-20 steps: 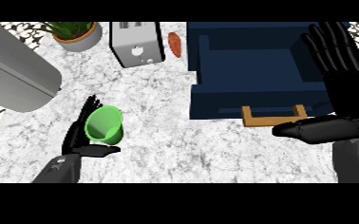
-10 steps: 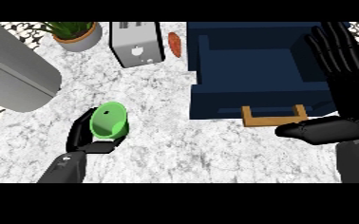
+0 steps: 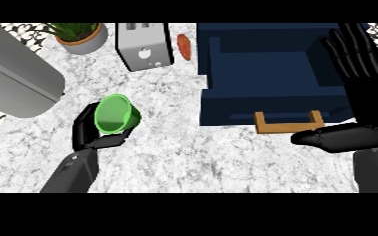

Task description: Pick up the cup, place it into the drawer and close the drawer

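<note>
My left hand is curled round a green cup at the lower left, holding it tilted above the marble counter, its open mouth facing up and left. The dark blue drawer stands open at the upper right, with a wooden handle on its front. Over the drawer's right side my right hand stays open with straight fingers pointing up, the thumb stretched left just right of the handle.
A silver toaster stands at the back, a potted plant to its left and a red-orange item to its right. A large grey rounded object fills the left edge.
The left hand has carried the green cup up and to the right, and the cup now sits more tilted in the hand. The right hand has hardly moved.
</note>
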`<action>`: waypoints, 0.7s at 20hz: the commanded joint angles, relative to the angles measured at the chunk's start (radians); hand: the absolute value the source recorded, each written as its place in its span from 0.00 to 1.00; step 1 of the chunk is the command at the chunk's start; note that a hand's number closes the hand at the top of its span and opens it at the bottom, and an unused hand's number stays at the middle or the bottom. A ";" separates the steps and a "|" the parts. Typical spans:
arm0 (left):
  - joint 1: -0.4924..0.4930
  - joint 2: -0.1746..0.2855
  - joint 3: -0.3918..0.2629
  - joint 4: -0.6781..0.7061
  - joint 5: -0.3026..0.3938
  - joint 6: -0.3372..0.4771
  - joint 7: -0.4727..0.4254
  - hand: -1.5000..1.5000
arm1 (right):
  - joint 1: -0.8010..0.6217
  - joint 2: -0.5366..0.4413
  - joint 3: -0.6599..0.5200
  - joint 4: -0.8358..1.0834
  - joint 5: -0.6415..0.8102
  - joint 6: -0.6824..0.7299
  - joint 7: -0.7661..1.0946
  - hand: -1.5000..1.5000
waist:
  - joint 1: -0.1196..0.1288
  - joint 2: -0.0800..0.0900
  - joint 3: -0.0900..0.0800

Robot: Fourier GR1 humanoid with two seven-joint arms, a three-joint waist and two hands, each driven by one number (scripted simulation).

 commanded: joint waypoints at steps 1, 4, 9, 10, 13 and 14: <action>-0.058 -0.040 -0.006 -0.033 0.017 -0.103 -0.100 1.00 | -0.031 -0.019 -0.030 0.036 -0.016 0.007 -0.006 0.00 | 0.006 -0.002 0.001; -0.096 -0.056 -0.056 -0.083 -0.008 -0.121 -0.048 1.00 | 0.017 -0.001 0.017 -0.027 0.018 -0.005 0.029 0.00 | 0.011 -0.011 0.003; -0.180 -0.071 -0.098 -0.214 0.000 -0.103 0.104 1.00 | 0.027 0.014 0.024 -0.066 0.044 -0.042 0.059 0.00 | 0.025 -0.018 0.004; -0.254 -0.061 -0.101 -0.215 -0.001 -0.088 0.171 1.00 | 0.009 -0.039 -0.042 0.023 -0.014 0.026 -0.005 0.00 | 0.021 -0.014 0.005; -0.285 -0.133 -0.157 -0.311 -0.015 -0.050 0.271 1.00 | 0.043 -0.009 -0.031 0.038 0.027 0.001 -0.053 0.00 | 0.031 -0.017 0.005; -0.313 -0.124 -0.157 -0.340 -0.004 -0.060 0.312 1.00 | -0.017 -0.002 -0.013 0.014 0.032 -0.036 0.030 0.00 | 0.033 -0.017 0.004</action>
